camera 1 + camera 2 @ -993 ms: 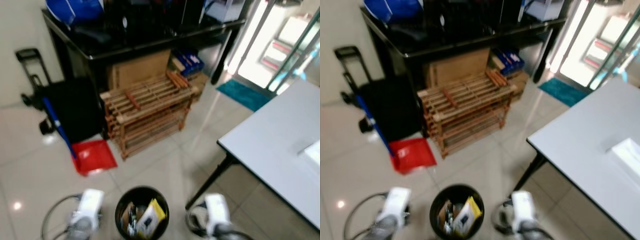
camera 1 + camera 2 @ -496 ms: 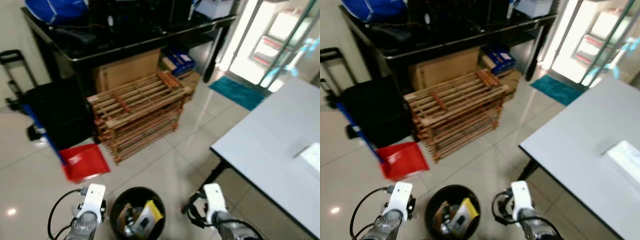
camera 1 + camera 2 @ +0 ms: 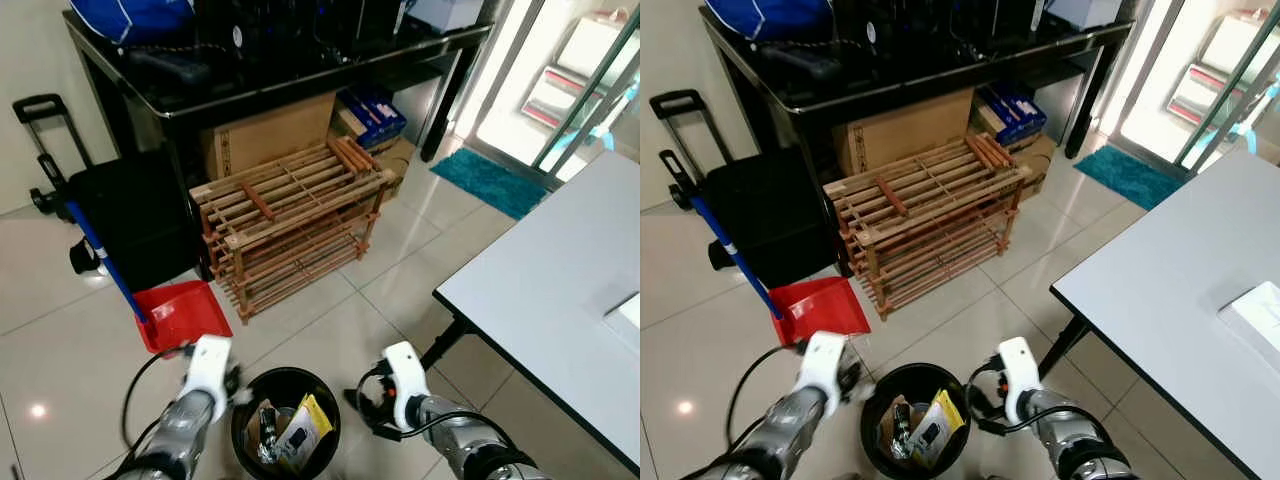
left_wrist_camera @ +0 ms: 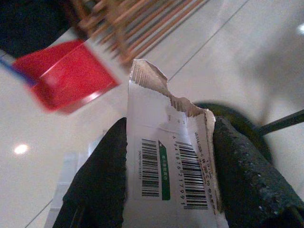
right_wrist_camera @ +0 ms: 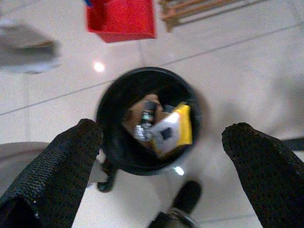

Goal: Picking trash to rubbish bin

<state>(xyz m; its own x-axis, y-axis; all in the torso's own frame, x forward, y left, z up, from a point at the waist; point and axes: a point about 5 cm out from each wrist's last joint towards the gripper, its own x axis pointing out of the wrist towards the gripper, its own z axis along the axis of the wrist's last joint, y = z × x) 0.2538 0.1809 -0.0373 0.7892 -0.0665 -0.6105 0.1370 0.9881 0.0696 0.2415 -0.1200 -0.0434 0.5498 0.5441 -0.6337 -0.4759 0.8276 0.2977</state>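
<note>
Now, in the left eye view, I am seeing both arms reaching slightly higher and closer around the black rubbish bin (image 3: 286, 420) than half a second ago, though my head camera has also shifted, so part of that is the view moving. That puts the drop within reach, as I judge it. The bin is sitting on the tiled floor (image 3: 60, 330) between my wrists and is already holding a yellow and white packet (image 3: 301, 432) and some darker scraps. A red dustpan (image 3: 182, 314) is lying just beyond it, in front of a wooden rack (image 3: 290, 222).

In the right eye view, the same layout is showing, with the grey worktop (image 3: 1180, 300) off to my right.

In the left wrist view, the left pincer (image 4: 168, 175) is clenching a torn white wrapper (image 4: 168, 161) printed with barcodes, its ragged edge standing up between the fingers; the bin's dark rim is peeking out just behind it.

In the right wrist view, the right pincer (image 5: 164, 171) is hanging spread wide and gripping nothing, looking straight down into the bin.
</note>
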